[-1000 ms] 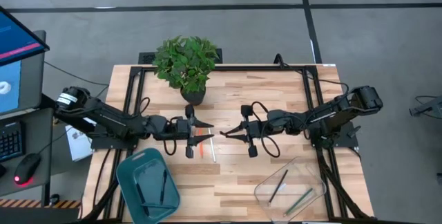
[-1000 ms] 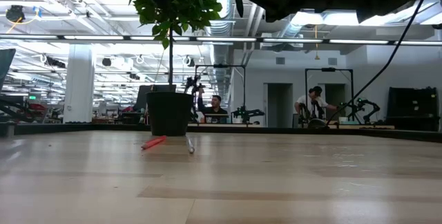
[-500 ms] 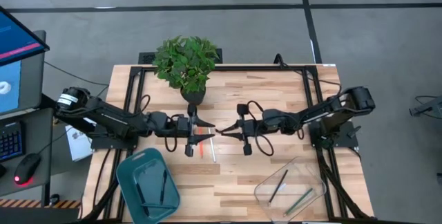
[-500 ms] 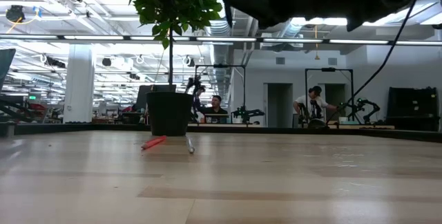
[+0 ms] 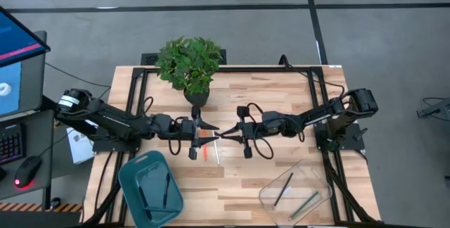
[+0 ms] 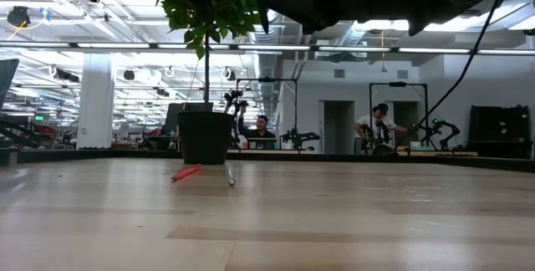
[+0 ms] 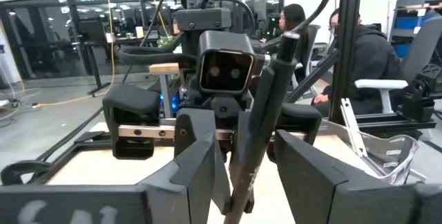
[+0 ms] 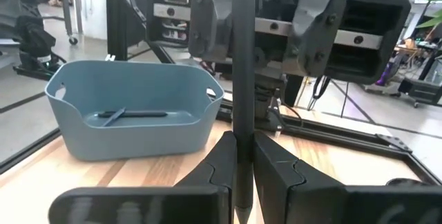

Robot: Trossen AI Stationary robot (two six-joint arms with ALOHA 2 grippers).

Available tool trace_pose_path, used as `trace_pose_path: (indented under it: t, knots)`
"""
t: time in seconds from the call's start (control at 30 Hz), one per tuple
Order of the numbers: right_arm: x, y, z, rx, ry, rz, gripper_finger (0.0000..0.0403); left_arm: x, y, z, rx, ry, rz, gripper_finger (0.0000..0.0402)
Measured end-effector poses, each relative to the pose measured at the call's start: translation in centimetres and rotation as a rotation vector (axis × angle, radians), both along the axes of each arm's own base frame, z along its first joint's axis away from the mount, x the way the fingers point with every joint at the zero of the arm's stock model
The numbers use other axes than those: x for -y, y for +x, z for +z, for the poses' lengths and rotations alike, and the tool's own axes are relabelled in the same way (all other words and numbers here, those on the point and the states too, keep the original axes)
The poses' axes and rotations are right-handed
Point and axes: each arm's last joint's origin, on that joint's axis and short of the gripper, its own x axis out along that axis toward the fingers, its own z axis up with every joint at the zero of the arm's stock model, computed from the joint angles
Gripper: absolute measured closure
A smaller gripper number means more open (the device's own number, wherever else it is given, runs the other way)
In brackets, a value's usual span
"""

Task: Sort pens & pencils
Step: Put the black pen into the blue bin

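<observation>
A dark pen [image 8: 239, 58] stands upright in the air above the table's middle, between my two grippers, which meet tip to tip. My right gripper [image 8: 238, 156] [image 5: 224, 136] is shut on it. My left gripper [image 7: 243, 156] [image 5: 211, 131] is open, with one finger on each side of the same pen [image 7: 261, 120]. Whether either finger touches it, I cannot tell. An orange-red pen [image 5: 206, 149] [image 6: 185, 172] and a white one [image 5: 216, 153] [image 6: 231, 175] lie flat on the table below the grippers. My right gripper pinches the dark pen's shaft [image 8: 239, 124] between its two fingers [image 8: 219, 162], a little above the lower end. The fingers come level from the table's right side and lie across the pen. The pen is upright and lifted clear of the table.
A blue bin [image 5: 133, 179] [image 8: 103, 124] near the left front corner holds dark pens [image 8: 135, 115]. A clear bin [image 5: 271, 193] near the right front holds a dark pen and a greenish one. A potted plant [image 5: 190, 62] stands at the far edge, behind the grippers. People sit in the room beyond.
My right gripper has moved toward the table's left, closing the gap to my left gripper until the two stand tip to tip. The orange-red and white pens on the table have stayed in place.
</observation>
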Motion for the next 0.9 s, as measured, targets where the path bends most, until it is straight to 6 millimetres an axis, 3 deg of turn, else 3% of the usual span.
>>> trace_pose_path:
  t: [0.73,0.9]
  knots:
    - [0.3,0.8,0.9,-0.011,-0.019,-0.008,0.0344,-0.5,0.1,0.1,0.008,0.006,-0.071,0.0260]
    - [0.3,0.8,0.9,-0.008,-0.018,-0.008,0.0344,-0.5,0.1,0.1,0.008,0.006,-0.070,0.0291]
